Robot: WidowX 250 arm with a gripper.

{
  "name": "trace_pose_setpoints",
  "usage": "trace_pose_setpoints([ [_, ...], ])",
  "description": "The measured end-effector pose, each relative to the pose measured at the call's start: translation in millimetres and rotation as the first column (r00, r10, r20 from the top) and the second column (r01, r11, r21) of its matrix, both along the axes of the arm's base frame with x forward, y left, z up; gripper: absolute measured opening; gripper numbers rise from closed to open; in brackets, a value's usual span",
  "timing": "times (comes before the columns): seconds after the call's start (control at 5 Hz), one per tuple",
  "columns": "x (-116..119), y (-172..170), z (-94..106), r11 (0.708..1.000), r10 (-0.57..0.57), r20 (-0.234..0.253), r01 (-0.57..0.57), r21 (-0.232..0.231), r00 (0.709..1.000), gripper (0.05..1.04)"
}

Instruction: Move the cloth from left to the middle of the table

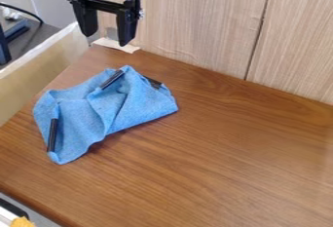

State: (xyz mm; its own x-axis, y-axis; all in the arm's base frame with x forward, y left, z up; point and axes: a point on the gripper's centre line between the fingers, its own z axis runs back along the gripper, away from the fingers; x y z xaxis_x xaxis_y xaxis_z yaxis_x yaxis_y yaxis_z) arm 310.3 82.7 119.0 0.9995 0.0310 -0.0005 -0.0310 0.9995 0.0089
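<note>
Wood-grain surface [247, 162], pale wood panel [195, 21] behind it from 12 to 2 o'clock, beige board [39, 67] along the 9 to 10 o'clock edge. Gripper [106, 38] at 11 o'clock in the view, released and empty: fingers spread wide apart, a broad gap between them, panel and pale strip [117, 45] visible through or just below it. Apart from the cloth. Arm enters from the top edge at 11 o'clock, gripper hangs roughly upright, fingertips pointing to 6 o'clock. Cloth [81, 119], blue, lies at 9 o'clock on the surface, crumpled and folded over, one end toward 8 o'clock. Three dark bands on it, one near its 8 o'clock end, two along its upper part. Orange item [21, 222] at 7 o'clock, bottom corner.
</note>
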Motion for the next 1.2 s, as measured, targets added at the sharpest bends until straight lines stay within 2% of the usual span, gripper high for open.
trace_pose_setpoints([
  [0.2, -0.6, -0.4, -11.6, 1.000, 0.001, -0.035, -0.002, -0.014, 0.999, 1.000],
  [0.4, -1.0, 13.7, -25.5, 0.998, 0.047, -0.046, -0.049, -0.041, 0.998, 1.000],
  [0.6, -2.0, 35.2, -40.4, 0.997, 0.079, -0.041, -0.080, -0.024, 0.996, 1.000],
  [0.8, -11.7, 44.3, -66.8, 0.996, 0.084, -0.039, -0.085, -0.035, 0.996, 1.000],
  [1.0, -15.7, 40.4, -93.5, 0.997, 0.024, -0.025, -0.026, -0.076, 0.999, 1.000],
  [1.2, -21.3, 35.9, -114.6, 0.995, 0.011, 0.060, -0.005, -0.095, 0.998, 1.000],
])
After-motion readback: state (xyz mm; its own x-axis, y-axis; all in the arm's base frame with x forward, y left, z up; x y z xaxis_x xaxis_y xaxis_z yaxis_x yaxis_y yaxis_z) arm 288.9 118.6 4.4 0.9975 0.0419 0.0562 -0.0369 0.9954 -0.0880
